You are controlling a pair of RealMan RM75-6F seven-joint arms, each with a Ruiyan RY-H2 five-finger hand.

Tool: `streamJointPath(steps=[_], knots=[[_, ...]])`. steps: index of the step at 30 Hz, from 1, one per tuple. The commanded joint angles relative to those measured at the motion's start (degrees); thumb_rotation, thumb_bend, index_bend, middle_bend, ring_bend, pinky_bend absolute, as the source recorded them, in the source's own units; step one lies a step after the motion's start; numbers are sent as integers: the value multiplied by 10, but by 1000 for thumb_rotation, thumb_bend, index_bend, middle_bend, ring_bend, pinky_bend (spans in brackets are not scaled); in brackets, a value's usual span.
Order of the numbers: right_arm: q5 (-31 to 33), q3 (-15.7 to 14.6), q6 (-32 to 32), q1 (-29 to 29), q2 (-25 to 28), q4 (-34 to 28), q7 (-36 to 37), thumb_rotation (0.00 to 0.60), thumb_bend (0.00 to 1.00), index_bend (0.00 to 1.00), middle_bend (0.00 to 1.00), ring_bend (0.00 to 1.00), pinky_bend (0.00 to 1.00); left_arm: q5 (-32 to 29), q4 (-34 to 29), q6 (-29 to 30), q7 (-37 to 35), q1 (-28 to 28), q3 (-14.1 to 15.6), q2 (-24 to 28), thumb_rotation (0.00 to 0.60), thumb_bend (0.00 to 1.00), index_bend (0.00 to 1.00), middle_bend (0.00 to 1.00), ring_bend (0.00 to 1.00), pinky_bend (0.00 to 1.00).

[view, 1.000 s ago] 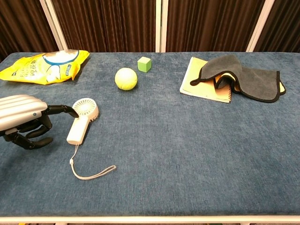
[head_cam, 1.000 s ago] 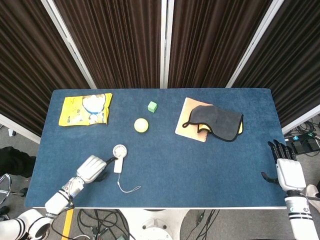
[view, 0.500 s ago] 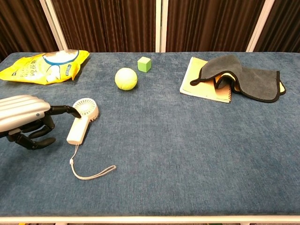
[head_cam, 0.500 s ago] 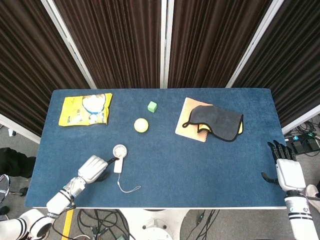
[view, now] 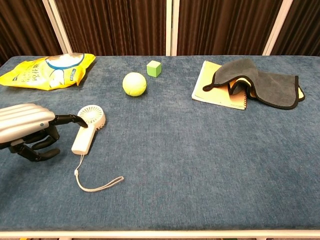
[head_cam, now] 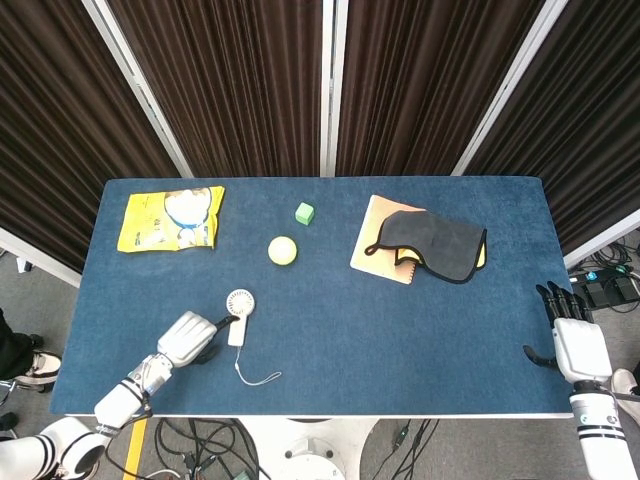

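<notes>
- Head view: the table [head_cam: 330, 330] carries a yellow snack bag [head_cam: 171, 219] at its far left, a green cube [head_cam: 305, 212] and a yellow-green ball [head_cam: 282, 250] near the middle, and a notebook [head_cam: 378, 252] at the right with a grey cloth [head_cam: 432, 245] draped over most of it.
- Nothing lies between the left hand [head_cam: 183, 338] and the small white handheld fan [head_cam: 238, 312]; the ball and cube are well apart from both, further back.
- The snack bag looks closed, so its contents cannot be told; no other container shows.
- The fan lies flat near the front left of the table, round head away from the robot, its cord loop [head_cam: 258, 376] trailing towards the front edge.
- The left hand sits just left of the fan's handle, a dark fingertip reaching to it.
- The right hand [head_cam: 572, 340] hangs beyond the table's right edge, fingers straight and slightly apart, holding nothing.
- Chest view: the left hand [view: 25, 131] rests on the table, its lower fingers [view: 37, 149] curled under the palm around nothing, while one extended finger touches the fan [view: 88, 129] where head meets handle.
- The fan is not gripped; the curled fingers stay apart from it, to its left.
- The cord loop [view: 96, 183] lies on the cloth in front of the handle.
- The ball [view: 134, 83], cube [view: 154, 68] and snack bag [view: 49, 70] lie behind; the notebook [view: 212, 90] and cloth [view: 260, 83] lie far right.
</notes>
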Motion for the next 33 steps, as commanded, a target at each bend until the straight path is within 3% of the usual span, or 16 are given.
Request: streamJointPath(steps=[1,20,33], knots=[[1,0,0,0,-1,1,0,600,107,0,0,0,0,-4,2,-3,-3,0,-1,-1,600,425,186,830,816,810],[5,-3,-5,3,-10,5,-15,600,108,0,0,0,0,-2,44,-7,-60,2,9,-16,600,429,186,830,816,810],[-3,0,-2,2,-8,13,6,600,108,0,0,0,0,16,-53,64,-46,0,-23,43,600,428,186,830,816,810]])
